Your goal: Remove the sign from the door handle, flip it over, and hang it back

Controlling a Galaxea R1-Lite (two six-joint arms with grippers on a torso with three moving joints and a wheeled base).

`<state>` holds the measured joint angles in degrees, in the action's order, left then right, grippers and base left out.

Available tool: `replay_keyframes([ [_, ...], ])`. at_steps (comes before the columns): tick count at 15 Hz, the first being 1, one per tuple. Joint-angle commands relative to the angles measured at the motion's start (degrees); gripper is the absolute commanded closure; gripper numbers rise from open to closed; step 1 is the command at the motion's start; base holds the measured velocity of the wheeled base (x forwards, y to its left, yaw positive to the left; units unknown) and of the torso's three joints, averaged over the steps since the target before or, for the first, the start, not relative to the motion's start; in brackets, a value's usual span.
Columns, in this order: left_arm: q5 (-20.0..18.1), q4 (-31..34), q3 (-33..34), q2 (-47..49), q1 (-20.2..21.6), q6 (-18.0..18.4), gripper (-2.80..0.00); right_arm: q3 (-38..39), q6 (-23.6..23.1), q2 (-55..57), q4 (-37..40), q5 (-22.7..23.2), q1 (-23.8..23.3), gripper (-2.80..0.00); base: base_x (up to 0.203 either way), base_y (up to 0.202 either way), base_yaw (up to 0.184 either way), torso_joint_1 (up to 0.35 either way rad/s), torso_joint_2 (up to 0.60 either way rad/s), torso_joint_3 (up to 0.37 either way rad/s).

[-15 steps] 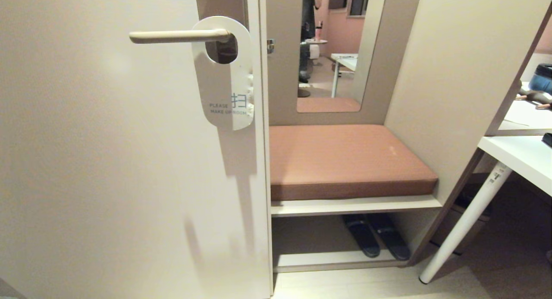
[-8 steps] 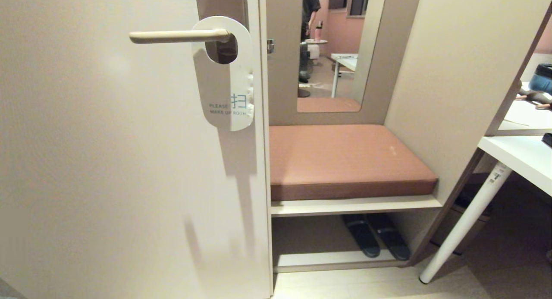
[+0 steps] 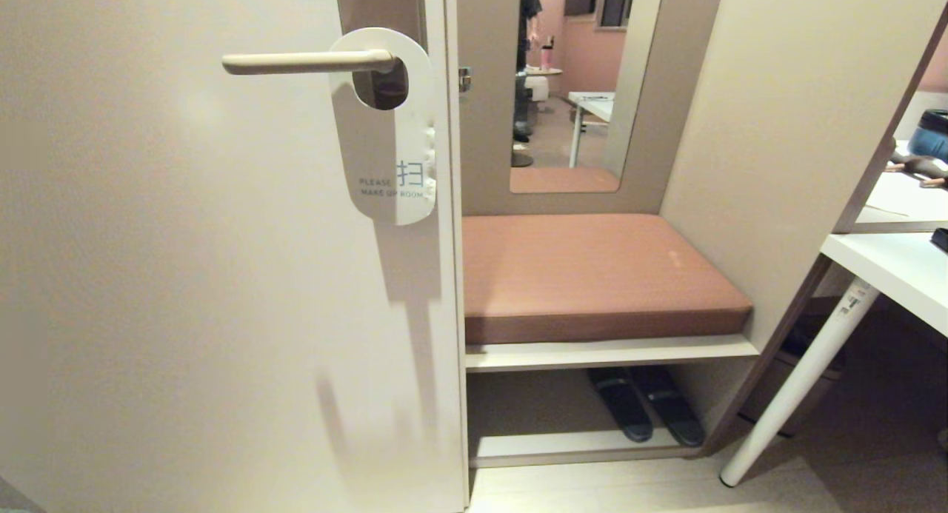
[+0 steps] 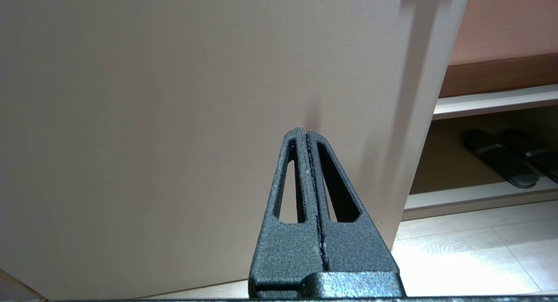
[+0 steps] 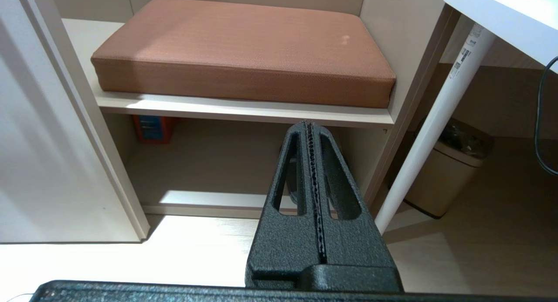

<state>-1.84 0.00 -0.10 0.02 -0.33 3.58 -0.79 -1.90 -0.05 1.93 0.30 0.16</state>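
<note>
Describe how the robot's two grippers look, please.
The left gripper and the right gripper look alike: black, rough-textured, tapering fingers, each with a long triangular cut-out, and a ridged strip along the inner edge. No cables or markings show on them.

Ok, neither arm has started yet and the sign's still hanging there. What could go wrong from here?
1. The sign hangs at the door's edge, close to the frame; a reaching arm could likely knock it askew.
2. It hangs by its hole over the door handle, so it must slide off along the lever's free end; pulling straight out may bend the card.
3. The left gripper and right gripper have shut jaws, and must open before gripping.
</note>
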Motion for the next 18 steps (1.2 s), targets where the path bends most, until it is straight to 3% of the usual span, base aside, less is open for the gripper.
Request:
replay_keyframes([
  [1, 0.00, 0.03, 0.01, -0.02, -0.02, 0.02, 0.00, 0.00, -0.04, 0.05, 0.01, 0.05, 0.02, 0.00, 0.000, 0.000, 0.000, 0.000, 0.00, 0.000],
  [18, 0.00, 0.00, 0.01, -0.02, -0.02, 0.02, 0.00, 0.00, 1.07, 0.05, 0.01, 0.02, 0.02, 0.00, 0.000, 0.000, 0.000, 0.000, 0.00, 0.000],
])
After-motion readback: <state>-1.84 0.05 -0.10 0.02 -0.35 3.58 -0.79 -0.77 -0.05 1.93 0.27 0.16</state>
